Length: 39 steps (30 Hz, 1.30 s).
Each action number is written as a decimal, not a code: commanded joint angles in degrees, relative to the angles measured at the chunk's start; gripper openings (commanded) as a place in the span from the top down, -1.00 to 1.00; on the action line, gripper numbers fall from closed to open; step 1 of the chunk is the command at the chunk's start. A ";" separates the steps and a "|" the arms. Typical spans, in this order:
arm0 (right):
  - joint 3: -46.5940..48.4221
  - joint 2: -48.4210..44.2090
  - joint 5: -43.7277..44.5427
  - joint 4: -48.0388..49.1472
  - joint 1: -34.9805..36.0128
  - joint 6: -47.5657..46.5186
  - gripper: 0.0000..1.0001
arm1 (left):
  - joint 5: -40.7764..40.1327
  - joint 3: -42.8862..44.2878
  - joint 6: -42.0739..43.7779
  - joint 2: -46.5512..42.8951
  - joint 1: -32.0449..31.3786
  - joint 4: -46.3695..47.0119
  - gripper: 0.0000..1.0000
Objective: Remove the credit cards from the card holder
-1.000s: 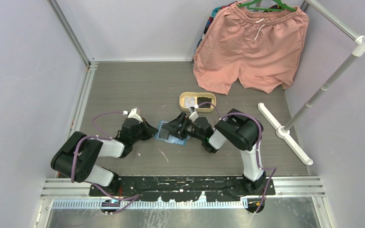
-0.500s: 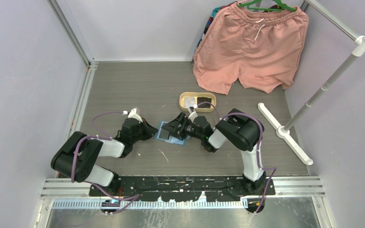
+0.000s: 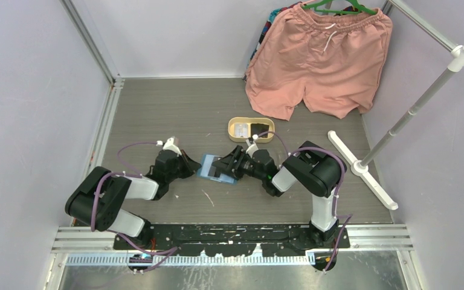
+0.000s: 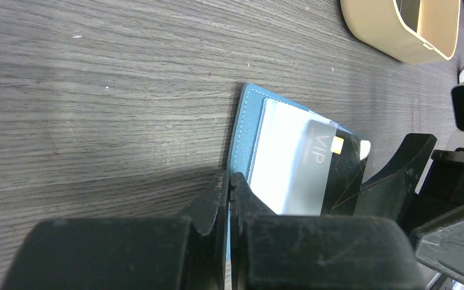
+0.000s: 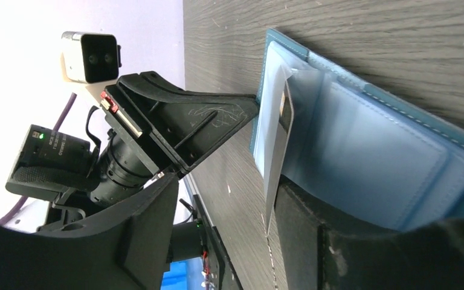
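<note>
— State of the left fingers [image 4: 214, 196]?
— Pressed together, barely a slit between, pinching the left edge of the card holder [image 4: 246, 130]. Blue edge running straight into the pinch.
— And the right fingers [image 5: 145, 235]?
— Spread wide apart, clamped on nothing. Thin dark card [image 5: 276, 163] seen edge-on in the gap, leaning against the inner face of one finger, its other end down at the inner pockets of the card holder.
— Same card from the left wrist?
— Dark grey there, lettered VIP, with a small gold patch, lying slantwise over the open card holder. One black right finger just beside its end. Under it a paler sheet [image 4: 281, 157]: card or clear sleeve, cannot tell.
— Position of the card holder?
— Open and flat on the table [image 3: 157, 115], lighter blue inside facing up, about mid-table. Squarely between the two sets of fingers, left ones at its left edge, right ones at its right side.
— Farther out?
— Tan oval tray [image 3: 232, 128] near, on the far side, with something dark and something pale inside. Pink shorts [image 3: 317, 60] hanging at the far right, hems down on the table. White stand [image 3: 362, 169] with a slanted pole on the right, well apart from the card holder.
</note>
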 commanded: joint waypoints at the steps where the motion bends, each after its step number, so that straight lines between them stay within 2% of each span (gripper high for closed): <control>1: -1.02 -1.92 0.47 3.73 -0.59 0.08 -0.17 | -0.76 -0.19 1.77 1.25 -0.14 -3.85 1.00; 9: -3.42 -1.71 0.02 4.35 -2.08 0.55 0.59 | -0.61 -0.10 1.77 1.56 -0.10 -3.77 1.00; 15: -5.49 -3.39 -1.70 2.17 -3.82 0.27 0.97 | -0.44 0.07 1.85 1.88 -0.14 -3.68 1.00; 19: -6.90 -6.72 -4.40 -1.67 -5.72 -1.90 0.98 | -0.36 0.07 1.81 2.30 -0.13 -3.39 1.00; 23: -4.52 -11.71 -11.75 -11.16 -8.28 -6.25 0.98 | -0.27 0.07 1.77 2.47 -0.14 -3.14 1.00; 29: 8.36 -15.96 -23.36 -33.07 -13.87 -20.66 0.98 | 0.01 0.33 1.90 2.61 -0.14 -2.73 1.00; 35: 21.70 -20.49 -27.61 -59.17 -20.90 -36.48 0.98 | -0.25 0.36 2.65 1.80 -0.12 -3.62 1.00; 39: 28.52 -19.97 -31.36 -65.51 -26.46 -39.55 0.98 | 1.35 2.73 3.69 2.39 -0.13 -5.21 1.00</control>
